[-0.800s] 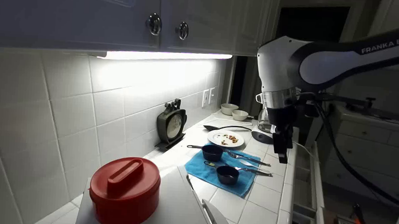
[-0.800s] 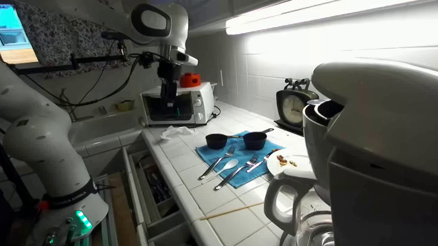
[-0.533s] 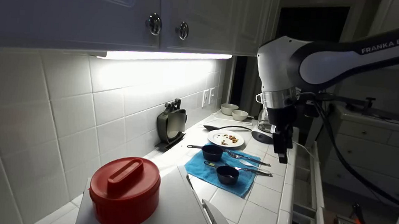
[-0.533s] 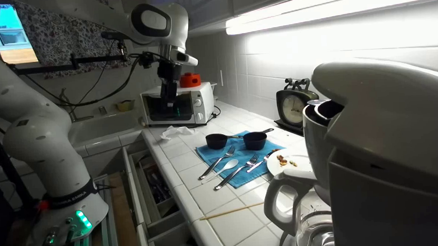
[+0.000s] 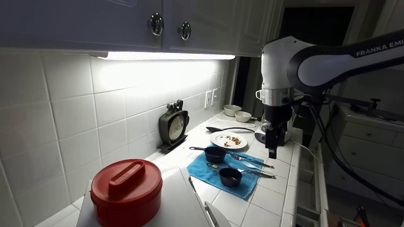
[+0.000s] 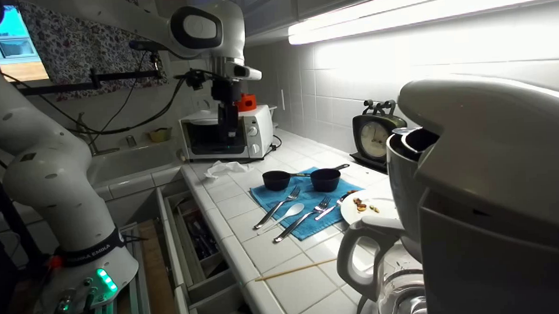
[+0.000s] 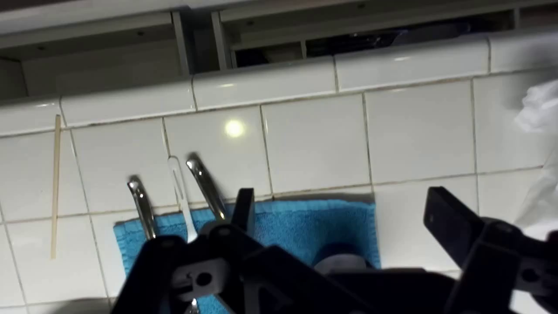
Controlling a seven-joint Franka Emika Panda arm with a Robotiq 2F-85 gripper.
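On the blue terry-cloth towel, the small round black pan looks stiff, maybe heavy; you'd best grip its slim handle. Your black two-finger gripper hangs above the white tiled counter, jaws wide, empty.

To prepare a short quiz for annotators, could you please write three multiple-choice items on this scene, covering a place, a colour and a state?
1. Where is the red container?
A) In the sink
B) On the white toaster oven
C) Inside a drawer

2. What colour is the towel under the two dark pans?
A) Blue
B) Red
C) Yellow

3. How does the gripper stand?
A) Shut on a fork
B) Shut and empty
C) Open and empty

1 B: both exterior views show it on the oven's top.
2 A: the towel looks blue in all three views.
3 C: in the wrist view its fingers stand apart, gripping nothing.
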